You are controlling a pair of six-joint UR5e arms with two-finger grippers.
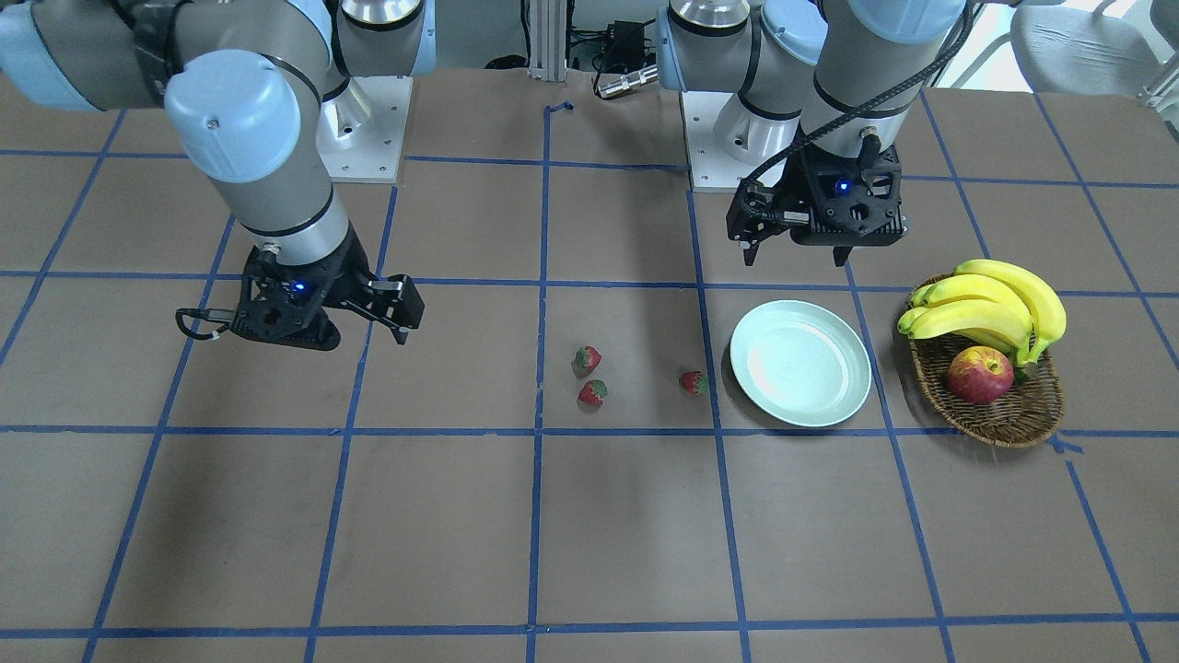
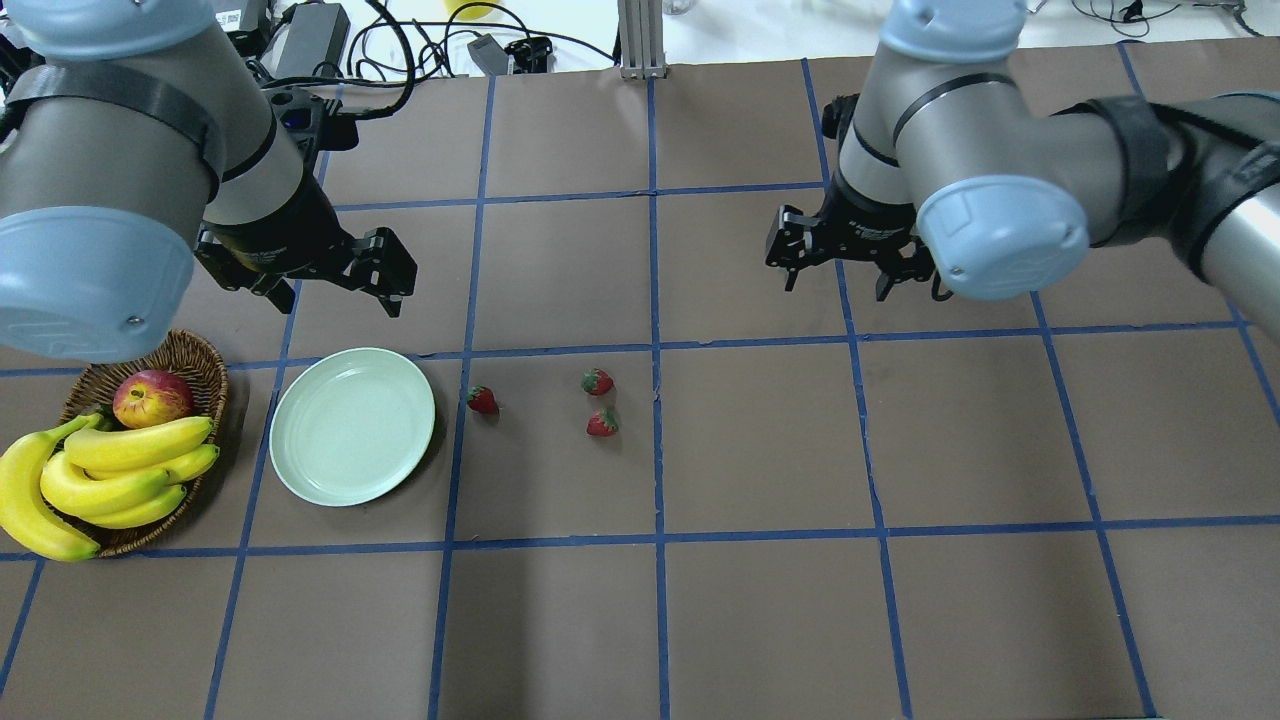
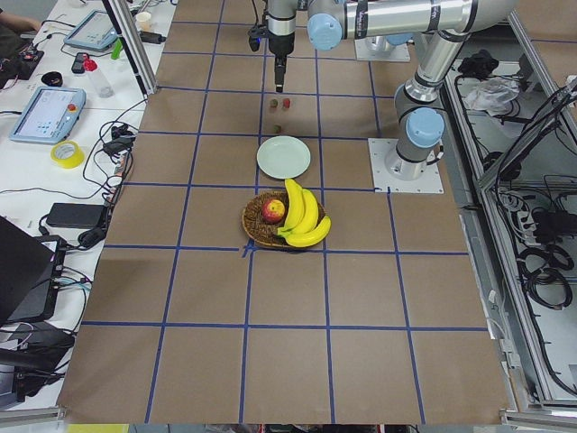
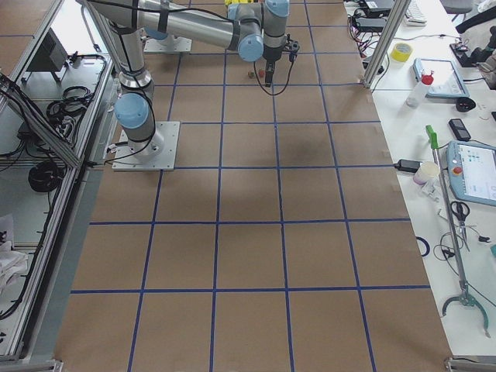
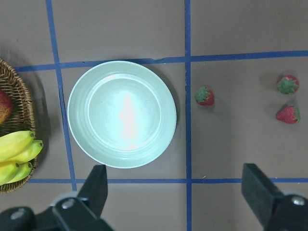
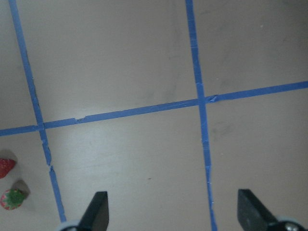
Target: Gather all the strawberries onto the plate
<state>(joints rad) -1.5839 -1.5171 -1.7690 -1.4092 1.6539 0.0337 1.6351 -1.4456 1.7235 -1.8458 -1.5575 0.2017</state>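
Note:
Three small red strawberries lie on the brown table: one [image 2: 482,400] just right of the plate and two more [image 2: 597,381] [image 2: 602,423] further right. They also show in the left wrist view [image 5: 204,95] [image 5: 288,84] [image 5: 288,114]. The pale mint plate [image 2: 352,425] [image 5: 121,113] lies empty. My left gripper [image 2: 335,300] [image 5: 175,192] hovers open and empty above the plate's far side. My right gripper [image 2: 835,290] [image 6: 173,211] hovers open and empty, well right of the berries; two berries [image 6: 6,167] [image 6: 12,198] show at its view's left edge.
A brown wicker basket [image 2: 200,350] stands left of the plate, holding a bunch of bananas [image 2: 110,470] and a red-yellow apple [image 2: 152,397]. Blue tape lines grid the brown table [image 2: 760,600]. Cables and gear lie beyond the far edge.

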